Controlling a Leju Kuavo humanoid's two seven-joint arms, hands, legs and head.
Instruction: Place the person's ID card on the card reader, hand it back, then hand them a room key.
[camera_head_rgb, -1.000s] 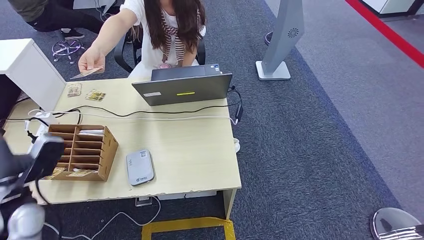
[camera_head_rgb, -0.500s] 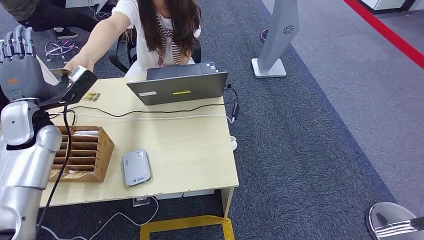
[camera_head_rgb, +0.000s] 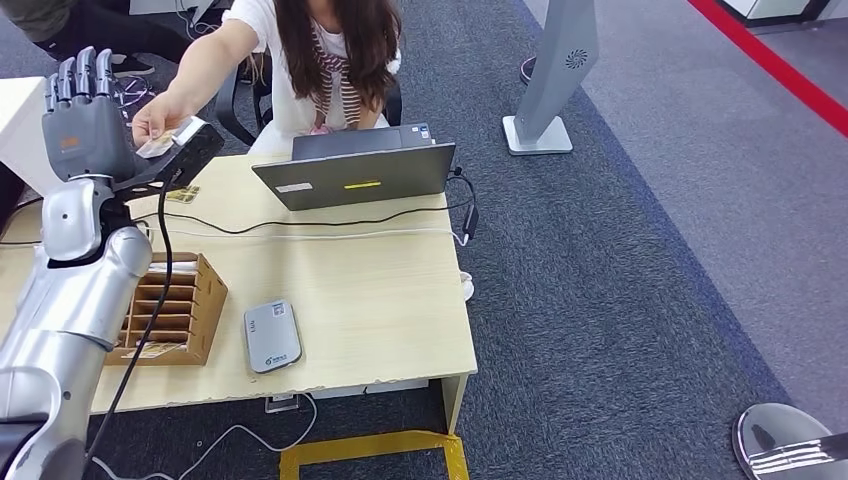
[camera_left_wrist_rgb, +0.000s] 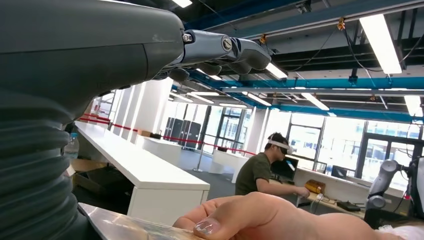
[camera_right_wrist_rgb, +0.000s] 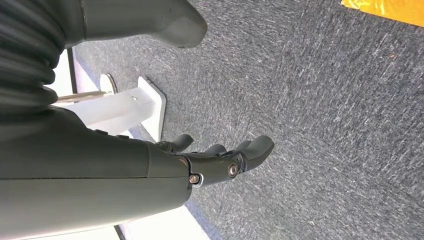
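No lettering is legible on any object.

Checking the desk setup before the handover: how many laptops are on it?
1. The laptop stands open at the desk's far edge, before the seated person.

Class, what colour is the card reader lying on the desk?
The card reader is light grey with a small blue mark, best seen in the head view.

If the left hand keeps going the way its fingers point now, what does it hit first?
Probably nothing solid: the left hand points up and away, past the person's hand holding the ID card beside its thumb. Depth is unclear.
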